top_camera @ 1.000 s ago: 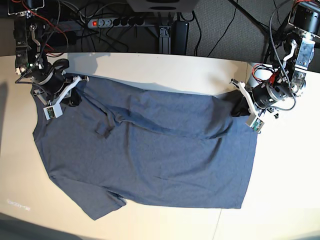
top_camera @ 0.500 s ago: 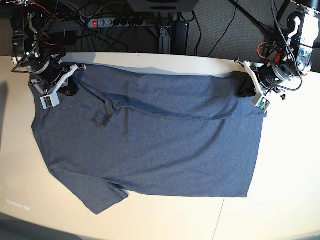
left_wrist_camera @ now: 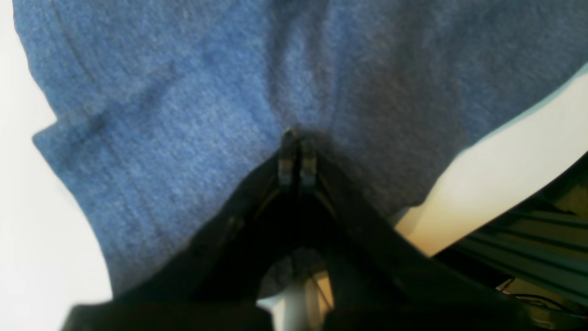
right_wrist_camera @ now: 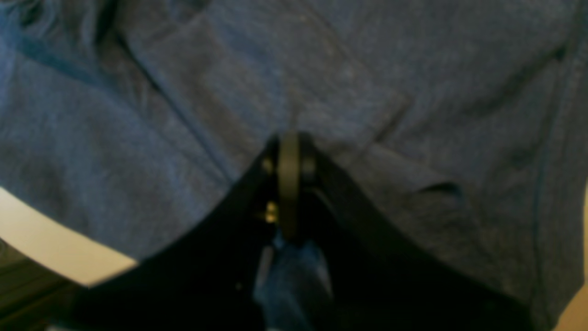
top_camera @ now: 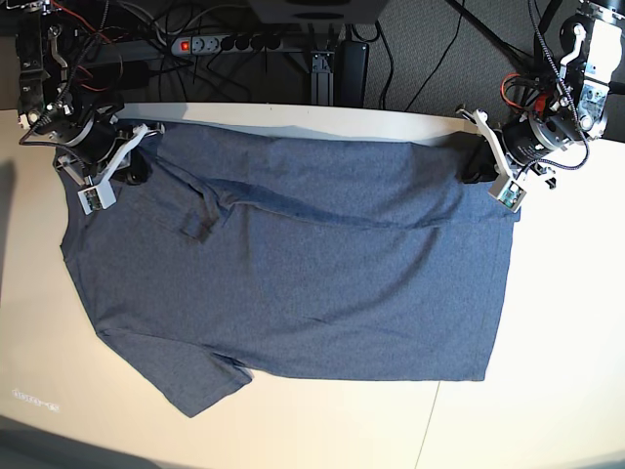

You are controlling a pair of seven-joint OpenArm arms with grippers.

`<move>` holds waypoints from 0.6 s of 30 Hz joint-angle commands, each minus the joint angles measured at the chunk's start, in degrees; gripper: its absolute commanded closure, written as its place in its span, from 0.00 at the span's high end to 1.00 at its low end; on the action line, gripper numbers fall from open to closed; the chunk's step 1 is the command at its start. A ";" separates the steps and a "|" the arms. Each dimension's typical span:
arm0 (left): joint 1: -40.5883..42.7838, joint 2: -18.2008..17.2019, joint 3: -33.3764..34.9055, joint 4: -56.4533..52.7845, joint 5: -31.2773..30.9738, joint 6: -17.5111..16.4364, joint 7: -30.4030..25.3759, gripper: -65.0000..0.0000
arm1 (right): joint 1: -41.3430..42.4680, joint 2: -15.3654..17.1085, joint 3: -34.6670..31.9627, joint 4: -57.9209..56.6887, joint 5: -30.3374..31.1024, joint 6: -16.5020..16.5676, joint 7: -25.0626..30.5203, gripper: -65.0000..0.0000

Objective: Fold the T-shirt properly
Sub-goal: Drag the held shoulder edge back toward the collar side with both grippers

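The slate-blue T-shirt (top_camera: 293, 283) lies spread over the pale table (top_camera: 557, 332), its far edge stretched between both grippers. On the base view's right, my left gripper (top_camera: 479, 166) is shut on the shirt's far right corner; the left wrist view shows its fingertips (left_wrist_camera: 288, 151) pinched together on the T-shirt (left_wrist_camera: 193, 115). Over on the left, my right gripper (top_camera: 137, 171) is shut on the far left edge, with the T-shirt (right_wrist_camera: 367, 82) bunched at the right gripper (right_wrist_camera: 289, 138). A folded-over flap (top_camera: 200, 220) lies near the left end, and one sleeve (top_camera: 195, 386) points toward the front left.
Behind the table's far edge run a power strip (top_camera: 229, 42), loose cables and a black stand (top_camera: 327, 63). Bare tabletop shows on the right and along the front. The shirt's far edge lies close to the table's back edge.
Both grippers have moved toward the table's far edge, still shut on the shirt. The far edge has been drawn straighter and the cloth lies flatter and wider.
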 commanded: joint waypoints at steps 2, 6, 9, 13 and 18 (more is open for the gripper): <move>1.66 -0.63 0.31 -0.26 2.43 -0.26 6.27 0.00 | -0.87 2.62 0.17 -0.24 -1.95 0.44 -4.50 0.00; 2.73 -0.63 0.31 1.29 2.45 -0.28 6.29 0.00 | -0.87 4.74 0.20 -0.24 -1.95 0.44 -4.59 0.00; 3.28 -0.63 0.31 3.08 2.43 -0.26 6.23 0.00 | -0.85 5.07 0.20 -0.24 -1.92 0.42 -4.46 0.00; 3.02 -0.63 0.02 4.13 2.45 -0.26 5.86 0.00 | -0.85 4.96 0.17 -0.24 -1.92 0.44 -4.48 0.00; 3.02 -0.63 -0.02 4.13 3.37 -0.26 5.77 0.00 | -0.85 4.96 0.17 -0.26 -1.92 0.44 -4.48 0.00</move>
